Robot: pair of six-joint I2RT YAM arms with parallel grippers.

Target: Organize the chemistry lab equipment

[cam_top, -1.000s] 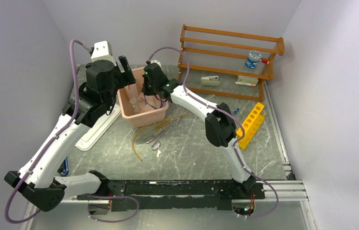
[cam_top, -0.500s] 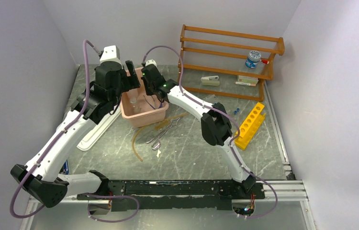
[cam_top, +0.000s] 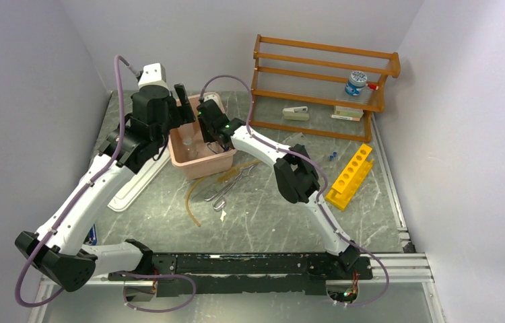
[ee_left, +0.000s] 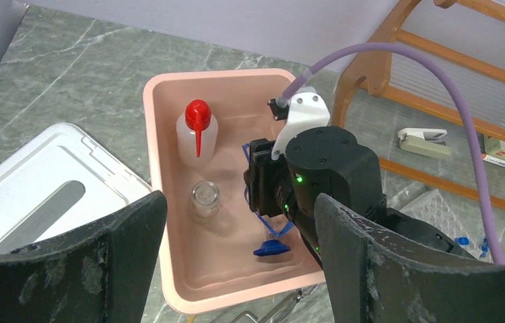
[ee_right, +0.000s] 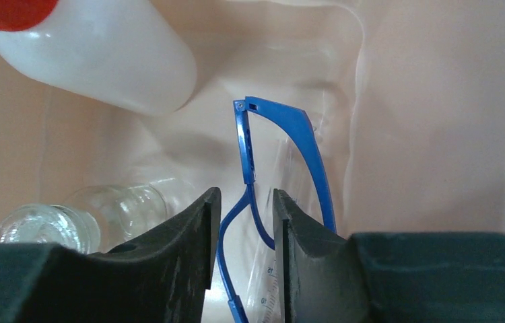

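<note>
Inside tub (ee_left: pixel 151 128): one bottle (ee_left: pixel 194 140), one glass (ee_left: pixel 205 200)

Scale figures in the gap of the right jaws
Between the fingers of the right gripper (ee_right: pixel 244 202), close to its right-hand finger and beside the blue goggle frame (ee_right: pixel 283 121), a clear graduated piece (ee_right: pixel 271 286) bears tick marks with the figures "15" and, nearer the wrist, "10"; labels on the shelf boxes (cam_top: pixel 347 113) and jar (cam_top: pixel 355 82) far beyond the jaws are too small to read
</note>
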